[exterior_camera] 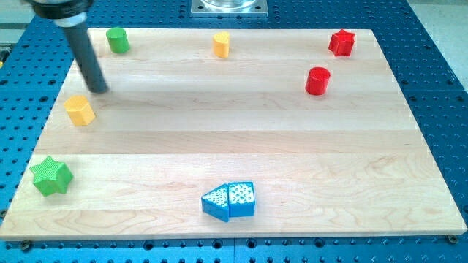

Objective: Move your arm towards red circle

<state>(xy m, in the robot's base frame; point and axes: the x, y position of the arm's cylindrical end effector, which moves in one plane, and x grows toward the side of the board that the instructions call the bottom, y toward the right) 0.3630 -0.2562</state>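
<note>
The red circle block (318,80) stands on the wooden board (234,146) at the view's upper right. My tip (99,90) is at the view's upper left, far to the left of the red circle. It sits just above the yellow block (80,109) and below-left of the green cylinder (118,40), touching neither.
A red star (341,42) sits at the top right, above the red circle. A yellow heart (221,44) is at the top centre. A green star (50,176) lies at the lower left. Two blue blocks (229,201) sit together at the bottom centre.
</note>
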